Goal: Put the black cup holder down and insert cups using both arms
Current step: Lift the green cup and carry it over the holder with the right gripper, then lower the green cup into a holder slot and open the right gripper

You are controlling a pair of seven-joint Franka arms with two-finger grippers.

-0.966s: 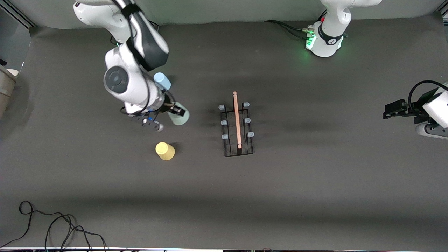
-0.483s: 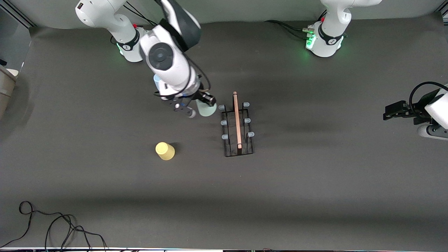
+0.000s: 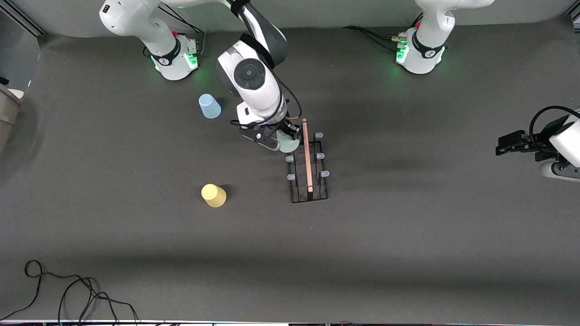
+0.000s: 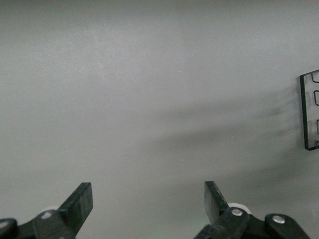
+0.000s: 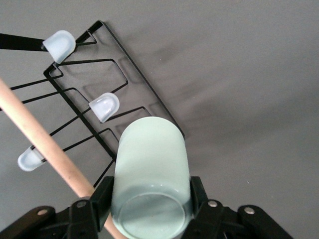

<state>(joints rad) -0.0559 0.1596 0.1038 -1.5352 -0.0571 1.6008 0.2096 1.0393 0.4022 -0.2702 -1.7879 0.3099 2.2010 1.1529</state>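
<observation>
Overhead, the right claw [image 3: 290,136] gripped the grey-green cup [image 5: 150,179] above the black cup holder [image 3: 308,167], mid-desk. Meanwhile the left claw [image 4: 148,204] waited, fingers apart, at its end.

Right claw [image 3: 286,136] holds green cup [image 3: 289,144] over holder [image 3: 308,168]

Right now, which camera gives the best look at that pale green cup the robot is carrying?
The right wrist view: the pale green cup fills it, clamped in the right gripper over the black rack. The front view shows only a sliver; the left wrist view shows none.
</observation>
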